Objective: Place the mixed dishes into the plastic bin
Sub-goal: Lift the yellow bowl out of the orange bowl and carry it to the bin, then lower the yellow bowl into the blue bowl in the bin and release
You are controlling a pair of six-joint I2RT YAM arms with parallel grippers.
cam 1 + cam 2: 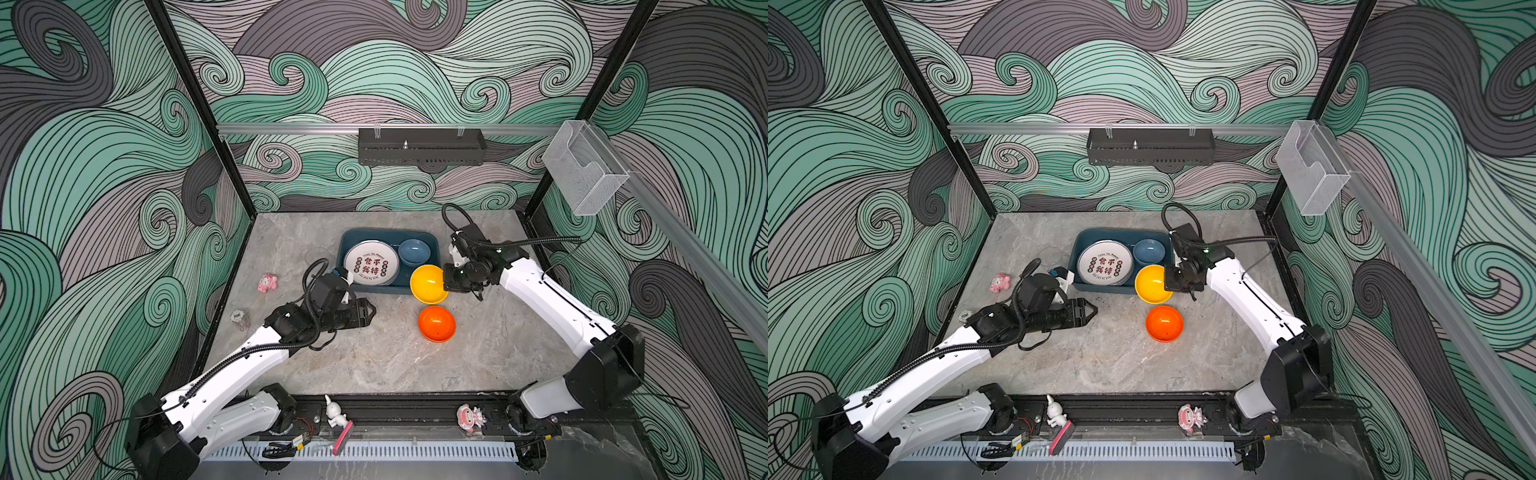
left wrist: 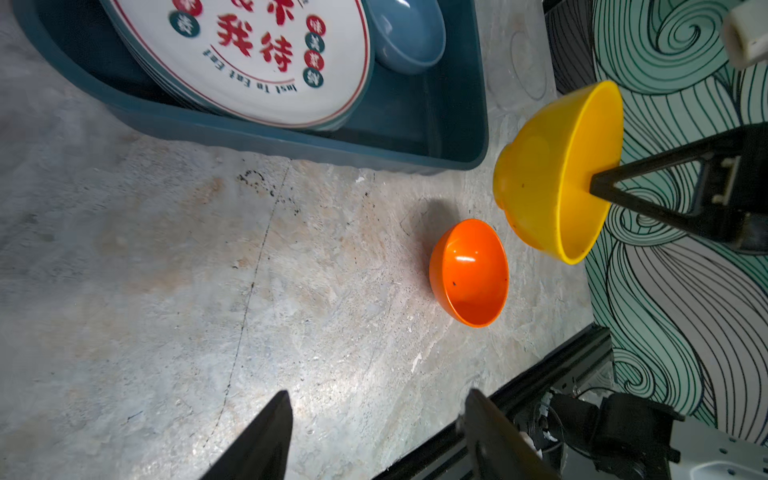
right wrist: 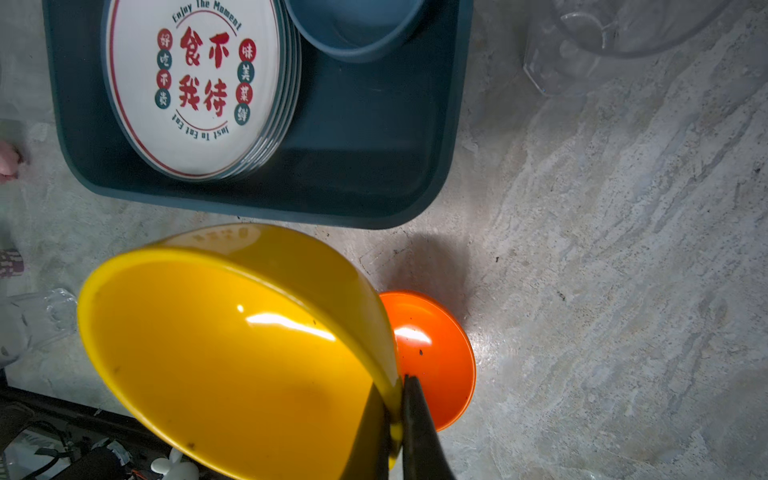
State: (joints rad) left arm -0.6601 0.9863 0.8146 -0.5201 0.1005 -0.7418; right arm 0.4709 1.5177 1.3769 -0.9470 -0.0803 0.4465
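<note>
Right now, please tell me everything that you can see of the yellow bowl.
The yellow bowl is round, deep and glossy, plastic by its look, with a low foot ring and a few dark specks inside. It hangs tilted above the table, its opening turned partly sideways. The right gripper is shut on its rim, one finger inside and one outside. It is by a near corner of the bin, not in it, and clear of the orange bowl.

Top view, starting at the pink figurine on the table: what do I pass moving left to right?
pink figurine → stack of printed plates in the plastic bin → blue bowl → right gripper, shut on the rim of the yellow bowl. The orange bowl and left gripper overlap others sideways, so they are left out.
</note>
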